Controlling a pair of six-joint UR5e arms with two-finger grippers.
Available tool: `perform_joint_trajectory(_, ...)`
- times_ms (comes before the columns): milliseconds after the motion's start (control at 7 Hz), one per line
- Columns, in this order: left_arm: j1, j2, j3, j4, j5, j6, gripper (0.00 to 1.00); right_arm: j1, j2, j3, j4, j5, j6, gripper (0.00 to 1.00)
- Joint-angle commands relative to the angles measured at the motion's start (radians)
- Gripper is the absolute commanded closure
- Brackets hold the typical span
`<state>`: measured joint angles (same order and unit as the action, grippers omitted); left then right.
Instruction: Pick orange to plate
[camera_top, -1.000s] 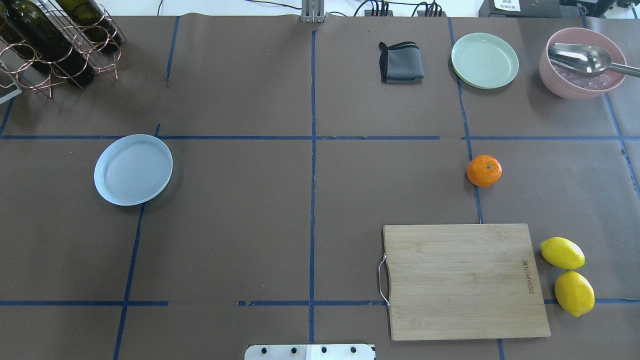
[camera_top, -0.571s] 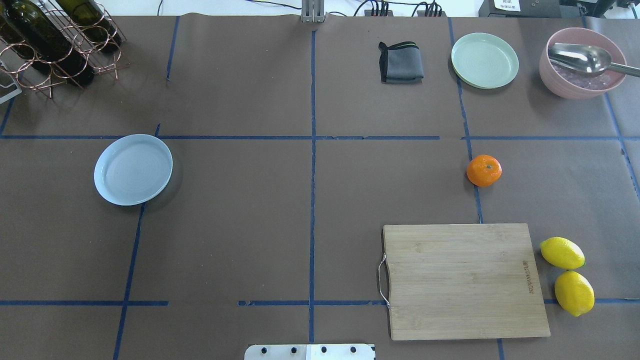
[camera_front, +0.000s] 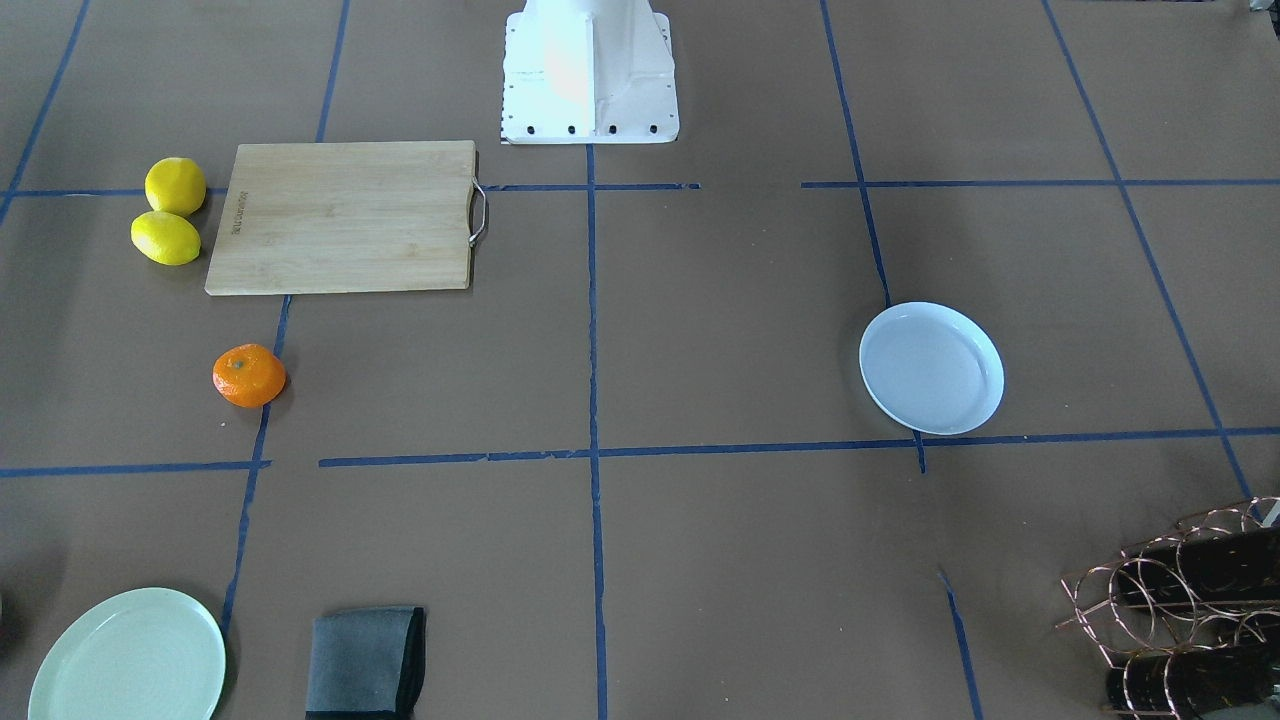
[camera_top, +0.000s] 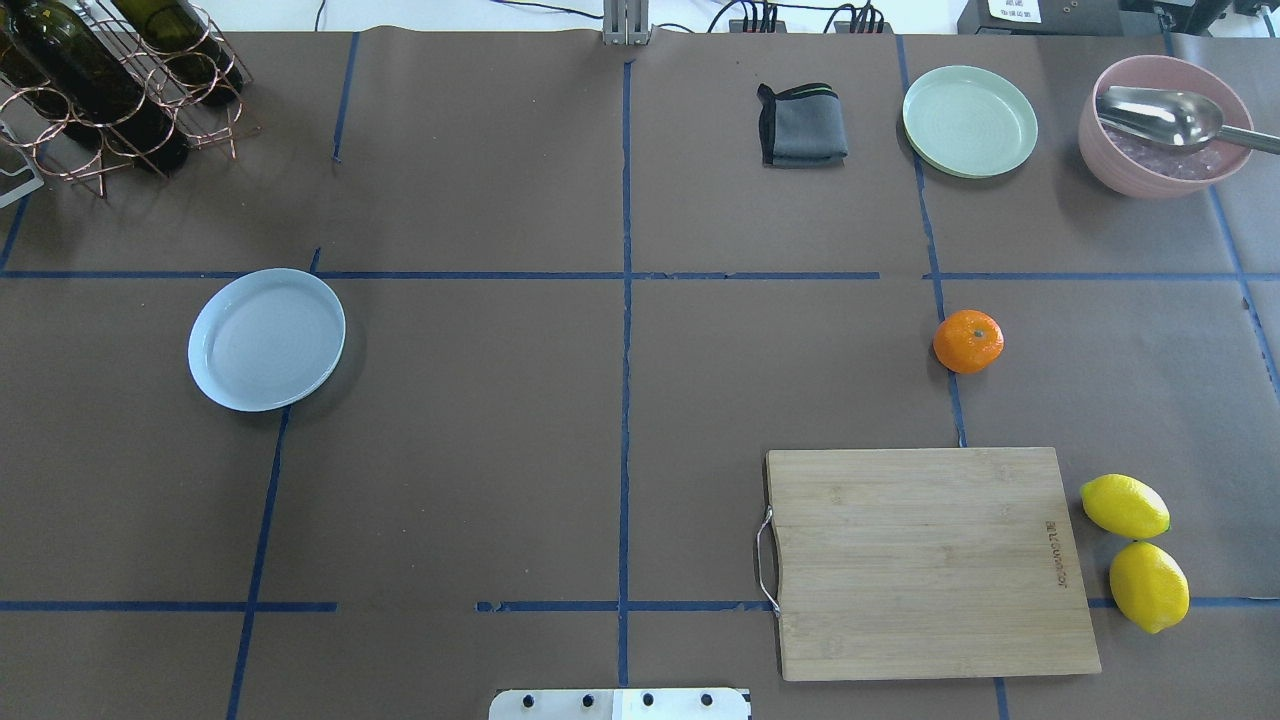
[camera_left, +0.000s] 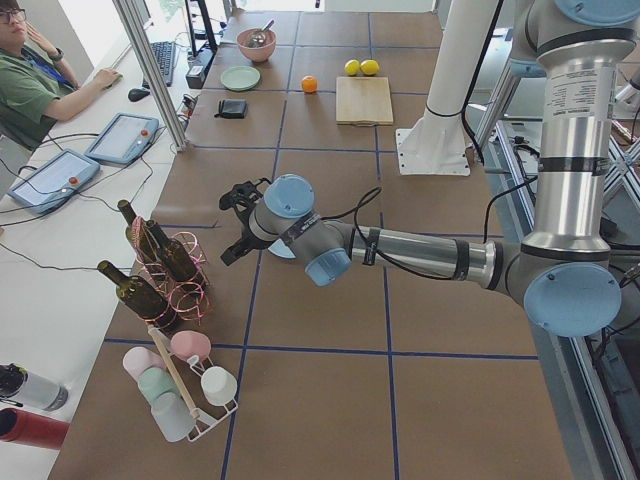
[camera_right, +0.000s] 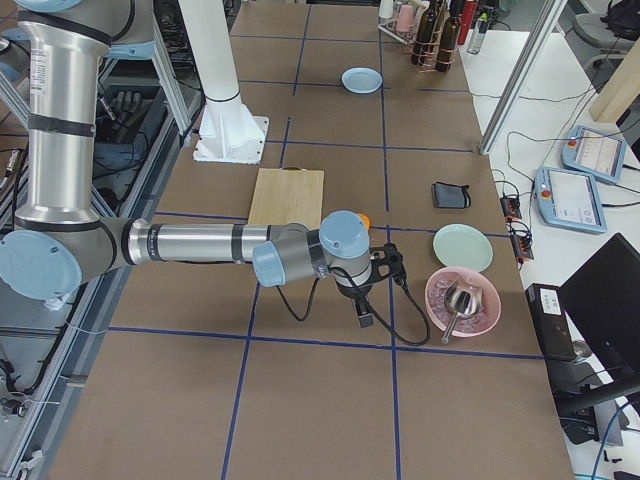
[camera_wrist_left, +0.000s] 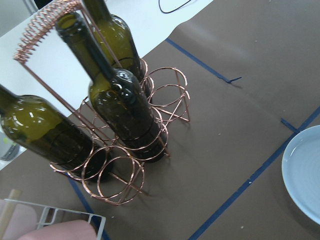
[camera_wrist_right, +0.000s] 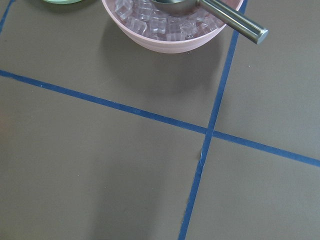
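The orange (camera_top: 968, 341) lies on the brown table on the right half, just beyond the cutting board, with nothing touching it; it also shows in the front view (camera_front: 249, 375). The pale bluish-white plate (camera_top: 266, 339) sits empty on the left half, its rim at the left wrist view's right edge (camera_wrist_left: 305, 180). Neither arm shows in the overhead or front views. My left gripper (camera_left: 238, 215) hovers by the plate near the bottle rack. Off to the right, outside the overhead view, hangs my right gripper (camera_right: 390, 262). Both are open.
A wooden cutting board (camera_top: 930, 560) lies near the orange, with two lemons (camera_top: 1125, 505) to its right. At the back right stand a mint-green plate (camera_top: 969, 120), a pink bowl (camera_top: 1165, 125) of ice with a scoop, and a grey cloth (camera_top: 802, 125). A bottle rack (camera_top: 110, 90) fills the back left corner.
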<state>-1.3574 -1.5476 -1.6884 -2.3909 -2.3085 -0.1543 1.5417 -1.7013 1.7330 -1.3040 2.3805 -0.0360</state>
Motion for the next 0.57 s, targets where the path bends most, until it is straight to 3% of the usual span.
perform_joint_trajectory(0,0.174,0.014,0.01,-0.065,0.14,-0.321,0.0,0.0,-0.006,-0.003,0.0,0.0,-0.001,0.0)
perform_joint_trajectory(429,0.461,0.026,0.123,-0.341,0.457,-0.747,0.0,0.0,-0.012,-0.004,0.0,0.0,-0.002,0.0)
